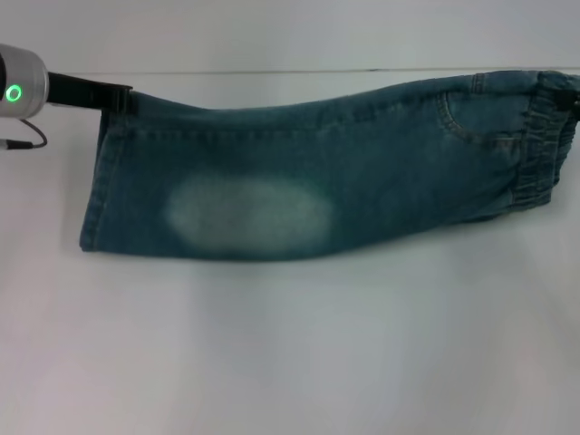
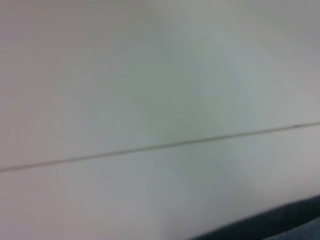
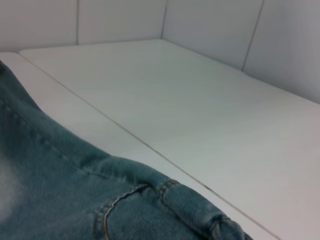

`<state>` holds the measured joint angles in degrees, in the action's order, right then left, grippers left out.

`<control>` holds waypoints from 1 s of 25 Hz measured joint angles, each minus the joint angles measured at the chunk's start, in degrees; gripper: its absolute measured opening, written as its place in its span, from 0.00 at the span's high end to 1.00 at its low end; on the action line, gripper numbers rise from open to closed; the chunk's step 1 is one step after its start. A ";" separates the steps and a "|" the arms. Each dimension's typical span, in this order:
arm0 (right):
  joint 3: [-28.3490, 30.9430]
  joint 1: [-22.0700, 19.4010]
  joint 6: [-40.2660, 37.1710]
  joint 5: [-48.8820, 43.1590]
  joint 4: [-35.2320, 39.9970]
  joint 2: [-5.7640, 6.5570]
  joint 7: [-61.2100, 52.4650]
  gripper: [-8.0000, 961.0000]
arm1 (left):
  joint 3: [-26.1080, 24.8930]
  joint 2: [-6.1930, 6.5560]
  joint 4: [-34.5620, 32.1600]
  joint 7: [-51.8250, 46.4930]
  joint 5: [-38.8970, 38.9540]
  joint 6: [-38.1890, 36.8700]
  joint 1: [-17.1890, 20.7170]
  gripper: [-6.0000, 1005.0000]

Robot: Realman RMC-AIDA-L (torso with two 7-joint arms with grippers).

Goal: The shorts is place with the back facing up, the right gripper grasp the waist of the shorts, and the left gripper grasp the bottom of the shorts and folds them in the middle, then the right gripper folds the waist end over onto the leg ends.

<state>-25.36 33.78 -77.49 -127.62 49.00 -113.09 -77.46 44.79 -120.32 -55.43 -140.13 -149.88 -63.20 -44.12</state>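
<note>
The shorts [image 1: 344,172] lie folded lengthwise on the white table [image 1: 290,362], one denim leg on top showing a pale washed patch [image 1: 246,215]. The bottom of the shorts [image 1: 104,172] points left and the ruffled waist [image 1: 544,145] points right. My left gripper [image 1: 122,98] is shut on the far corner of the hem, and the far edge sags from there. My right gripper [image 1: 573,95] shows only as a dark sliver at the waist's far corner. The right wrist view looks down on the shorts [image 3: 60,200] close up, and the left wrist view catches only their dark edge [image 2: 280,225].
White tabletop spreads in front of the shorts and behind them up to the back edge [image 1: 290,71]. A thin seam [image 3: 125,132] crosses the tabletop. Pale walls [image 3: 210,25] stand beyond the table's far corner.
</note>
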 joint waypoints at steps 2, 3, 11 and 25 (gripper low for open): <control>-0.88 0.29 1.38 -0.12 -1.58 0.39 0.02 0.86 | 0.21 0.06 0.28 -0.01 -0.01 1.42 -0.06 0.99; -1.54 0.36 1.85 -0.14 -2.25 0.55 0.00 0.86 | 0.37 0.08 0.32 -0.01 -0.05 2.21 -0.07 0.99; -7.47 1.78 9.43 -0.79 -5.45 0.80 -0.38 0.81 | 6.08 -0.04 1.65 0.80 -0.24 12.33 1.10 0.91; -9.52 1.63 11.47 -1.07 -6.41 0.33 -0.58 0.40 | 8.50 0.07 3.50 2.19 -0.83 12.64 0.63 0.38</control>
<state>-34.88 35.41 -66.03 -128.69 42.59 -112.76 -78.04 53.30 -120.25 -51.93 -137.94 -150.71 -50.56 -43.49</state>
